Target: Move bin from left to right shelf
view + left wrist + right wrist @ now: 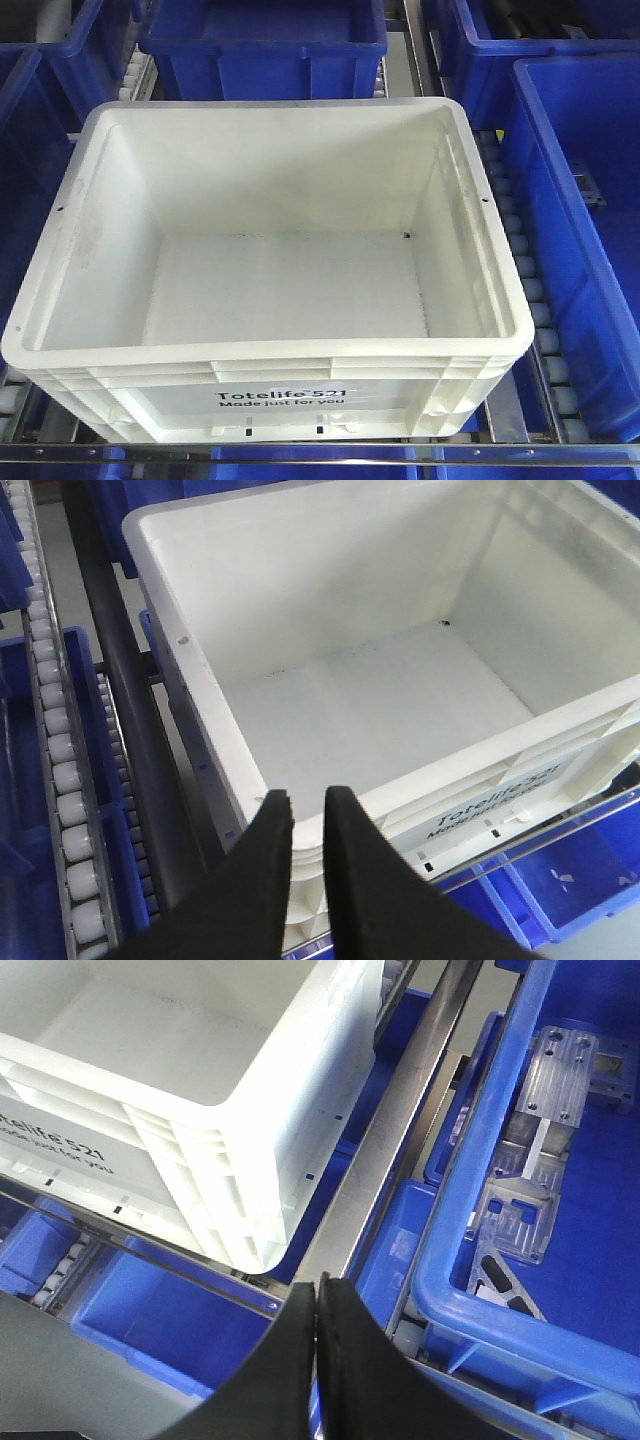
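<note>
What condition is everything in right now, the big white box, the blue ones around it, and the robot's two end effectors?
White bin: upright, empty, resting on the roller shelf, ungripped.
Left end effector: slightly open, holding nothing, at the bin's near corner.
Right end effector: shut, holding nothing, clear of the bin.
Blue bin on the right: holds metal bracket parts.
Blue bin behind: upright, contents not visible.

A: Left gripper (308, 815)? 
B: Black fingers (262, 880) angled up, narrow gap between tips, nothing held. 
A: Right gripper (317, 1285)? 
B: Fingers pressed together tip to tip, empty, pointing up
</note>
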Tool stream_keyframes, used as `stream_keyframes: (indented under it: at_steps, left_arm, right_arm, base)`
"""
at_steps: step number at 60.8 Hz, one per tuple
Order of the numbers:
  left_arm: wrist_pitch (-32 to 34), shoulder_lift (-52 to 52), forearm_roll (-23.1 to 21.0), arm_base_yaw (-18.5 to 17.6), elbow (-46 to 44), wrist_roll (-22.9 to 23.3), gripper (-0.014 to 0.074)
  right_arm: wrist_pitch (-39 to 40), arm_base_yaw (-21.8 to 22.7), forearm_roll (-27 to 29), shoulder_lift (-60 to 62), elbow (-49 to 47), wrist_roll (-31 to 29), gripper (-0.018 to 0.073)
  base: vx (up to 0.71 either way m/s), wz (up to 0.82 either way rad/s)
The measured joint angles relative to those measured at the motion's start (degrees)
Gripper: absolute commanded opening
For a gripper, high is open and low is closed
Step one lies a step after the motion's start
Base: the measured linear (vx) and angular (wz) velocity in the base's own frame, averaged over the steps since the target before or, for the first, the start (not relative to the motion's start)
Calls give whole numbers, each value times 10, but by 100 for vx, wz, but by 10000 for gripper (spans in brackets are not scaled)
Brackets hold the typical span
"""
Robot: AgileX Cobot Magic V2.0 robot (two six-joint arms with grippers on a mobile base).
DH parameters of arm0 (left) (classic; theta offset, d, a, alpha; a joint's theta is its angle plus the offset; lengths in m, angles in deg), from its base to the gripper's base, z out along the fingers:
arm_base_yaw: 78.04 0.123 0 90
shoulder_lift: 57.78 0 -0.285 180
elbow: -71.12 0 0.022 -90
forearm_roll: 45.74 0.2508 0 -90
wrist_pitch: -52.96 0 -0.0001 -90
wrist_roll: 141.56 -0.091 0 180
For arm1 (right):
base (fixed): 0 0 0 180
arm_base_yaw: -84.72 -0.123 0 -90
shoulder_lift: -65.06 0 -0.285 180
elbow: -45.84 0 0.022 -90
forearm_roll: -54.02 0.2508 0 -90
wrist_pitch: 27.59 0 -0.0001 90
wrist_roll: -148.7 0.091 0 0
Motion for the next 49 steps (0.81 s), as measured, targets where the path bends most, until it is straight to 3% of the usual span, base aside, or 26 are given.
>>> stream_keyframes:
  at_steps: [18, 49]
  left_arm:
    - [26, 0, 5, 0, 0, 48, 52]
    - [19, 0, 22, 0, 0, 50, 55]
  right_arm:
    - [-17, 0, -2, 0, 0, 0, -8]
    - [-20, 0, -2, 0, 0, 0, -8]
  base:
    - [0, 0]
    - [0, 0]
